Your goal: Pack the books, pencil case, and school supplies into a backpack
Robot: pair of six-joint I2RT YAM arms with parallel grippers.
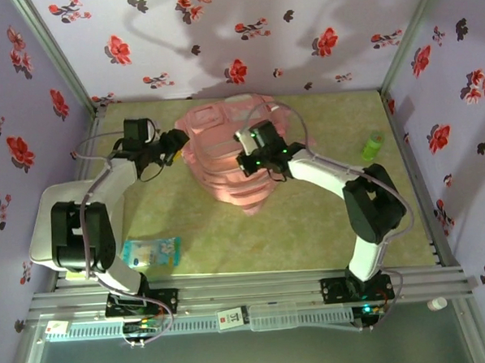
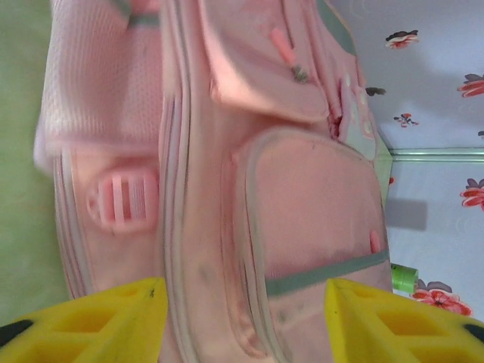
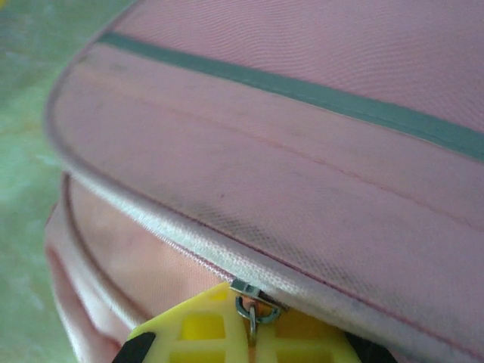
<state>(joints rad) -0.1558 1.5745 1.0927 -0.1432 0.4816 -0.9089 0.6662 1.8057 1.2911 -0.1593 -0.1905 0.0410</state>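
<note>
I judge that the right end effector (image 3: 249,333) should draw the zip pull (image 3: 253,306) along the curved seam, not away from it, so that the backpack (image 1: 225,162) in the middle of the tabletop (image 1: 309,219) does not drag. Its fingers are together, clamped on that pull. The left end effector (image 2: 242,321) is apart and holds nothing, facing the backpack's side.

Backpack (image 1: 229,162) centre; blue-and-white pouch front-left; bottle (image 1: 373,146) right.
</note>
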